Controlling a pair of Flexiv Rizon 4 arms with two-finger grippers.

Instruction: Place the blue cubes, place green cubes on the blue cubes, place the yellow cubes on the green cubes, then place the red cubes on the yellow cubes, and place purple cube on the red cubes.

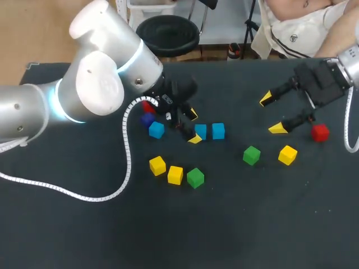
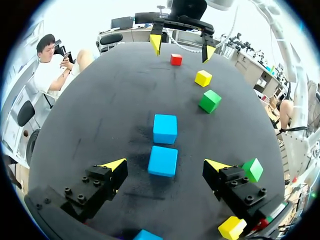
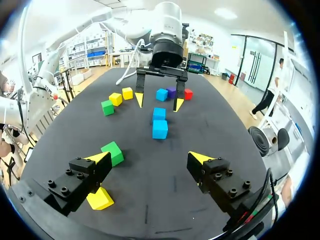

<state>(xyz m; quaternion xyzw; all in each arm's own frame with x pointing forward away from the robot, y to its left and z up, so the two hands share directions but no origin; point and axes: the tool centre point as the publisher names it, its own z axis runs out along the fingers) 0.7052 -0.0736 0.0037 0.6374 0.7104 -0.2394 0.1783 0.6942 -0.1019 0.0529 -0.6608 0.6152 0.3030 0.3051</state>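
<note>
The left end effector (image 2: pixel 165 165) hangs over the dark surface (image 2: pixel 100 115) with its fingers apart. One small solid blue cube (image 2: pixel 163 161) sits between them, touching neither, and a second blue cube (image 2: pixel 165 128) lies just ahead. The right end effector (image 3: pixel 149 157) is spread wide too, with a green cube (image 3: pixel 112 152) just beside one finger and a yellow cube (image 3: pixel 100 198) under that finger.
</note>
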